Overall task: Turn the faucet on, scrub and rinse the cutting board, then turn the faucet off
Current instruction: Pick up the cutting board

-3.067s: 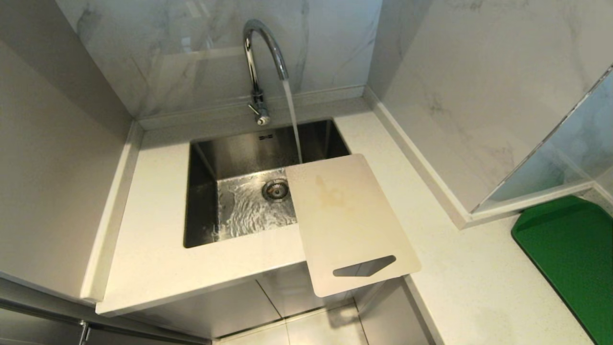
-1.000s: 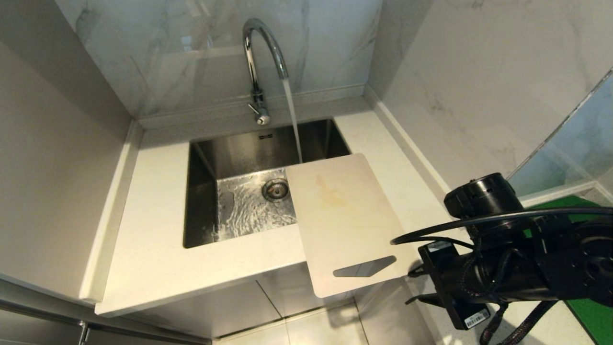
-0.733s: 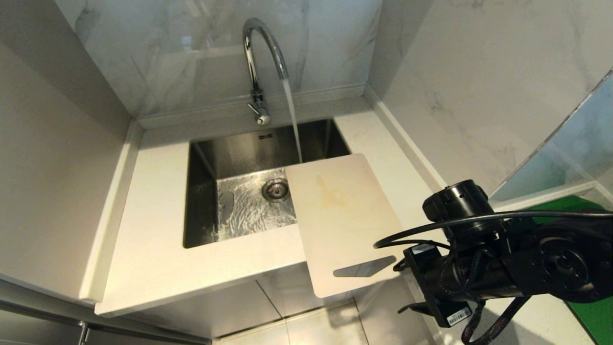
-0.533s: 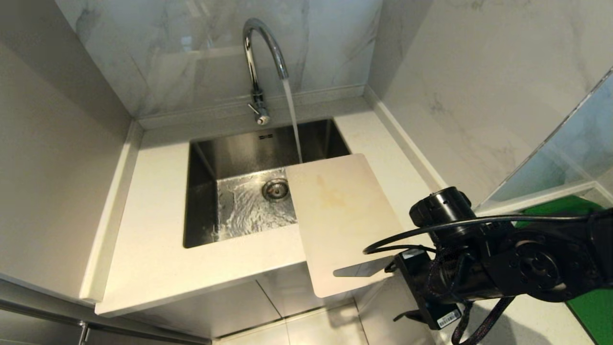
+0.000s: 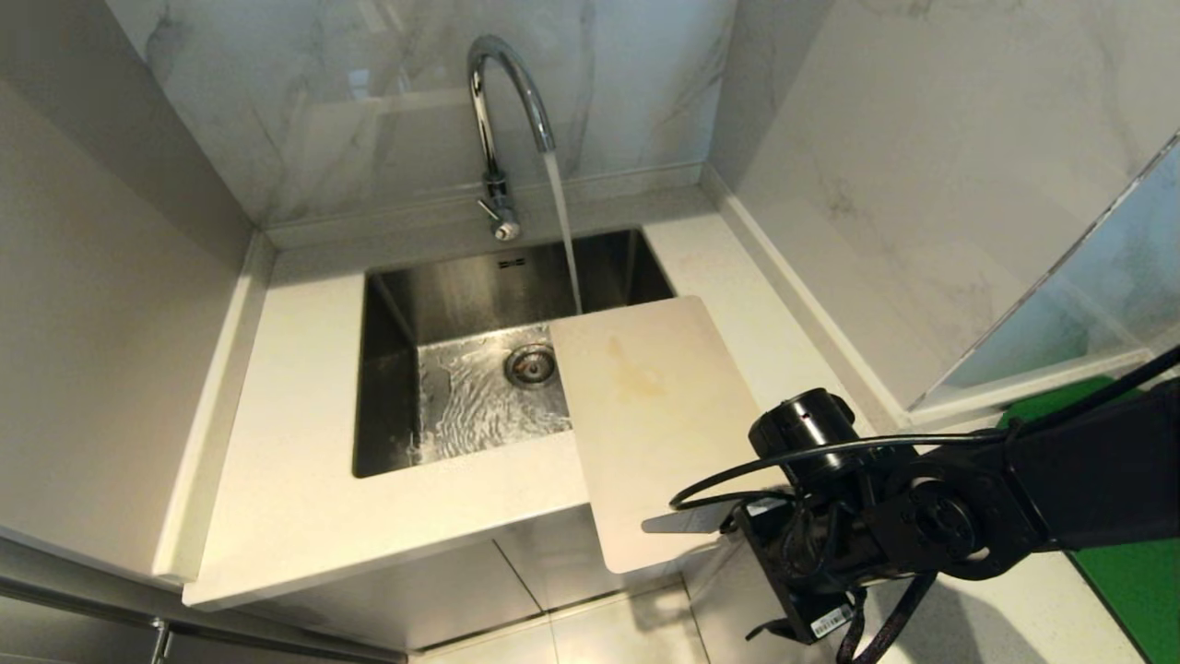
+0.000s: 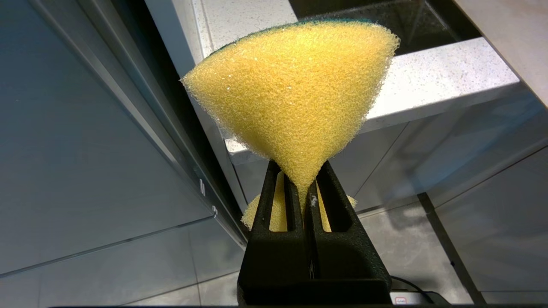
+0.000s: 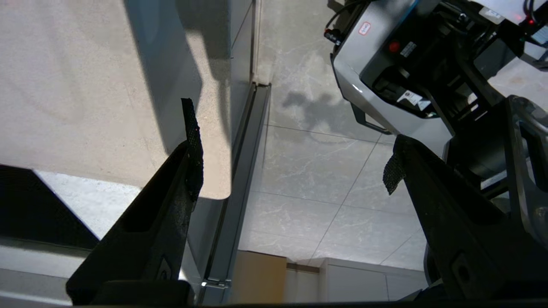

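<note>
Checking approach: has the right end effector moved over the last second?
Yes. The right end effector came in leftward in the head view, now over the cutting board's handle-slot end; the board lies unmoved across the sink.

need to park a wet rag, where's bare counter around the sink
Bare counter runs left of the sink, up to the left wall, with a strip in front. Behind, the faucet crowds a narrow ledge. To the right, the cutting board and right gripper take the near part; farther back it's bare.
</note>
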### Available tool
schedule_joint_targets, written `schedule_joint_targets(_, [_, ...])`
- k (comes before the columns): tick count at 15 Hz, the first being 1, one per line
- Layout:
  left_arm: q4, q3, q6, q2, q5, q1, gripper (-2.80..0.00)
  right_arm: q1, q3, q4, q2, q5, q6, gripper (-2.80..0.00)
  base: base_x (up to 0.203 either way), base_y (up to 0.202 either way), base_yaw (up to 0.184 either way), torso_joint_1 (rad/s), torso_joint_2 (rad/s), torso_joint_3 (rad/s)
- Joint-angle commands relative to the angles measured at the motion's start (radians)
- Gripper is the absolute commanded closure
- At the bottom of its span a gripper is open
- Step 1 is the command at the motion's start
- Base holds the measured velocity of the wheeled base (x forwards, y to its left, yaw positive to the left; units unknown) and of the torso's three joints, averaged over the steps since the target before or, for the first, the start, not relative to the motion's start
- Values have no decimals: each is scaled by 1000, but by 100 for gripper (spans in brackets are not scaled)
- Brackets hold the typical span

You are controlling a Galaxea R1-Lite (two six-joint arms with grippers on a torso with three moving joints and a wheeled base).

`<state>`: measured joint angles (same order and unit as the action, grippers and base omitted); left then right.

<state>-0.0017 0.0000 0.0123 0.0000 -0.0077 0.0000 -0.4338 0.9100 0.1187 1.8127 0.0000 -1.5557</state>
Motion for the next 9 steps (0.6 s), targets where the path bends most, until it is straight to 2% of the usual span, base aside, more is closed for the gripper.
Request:
schedule_joint_targets(1, [0, 2, 0, 2, 0, 0, 0, 0, 6, -1, 35, -1, -7, -280, 0, 0, 0, 0, 0, 0])
schedule_joint_targets(9, [0, 2, 0, 2, 0, 0, 0, 3, 43, -27, 98, -1, 1, -280, 0, 0, 0, 0, 0, 0])
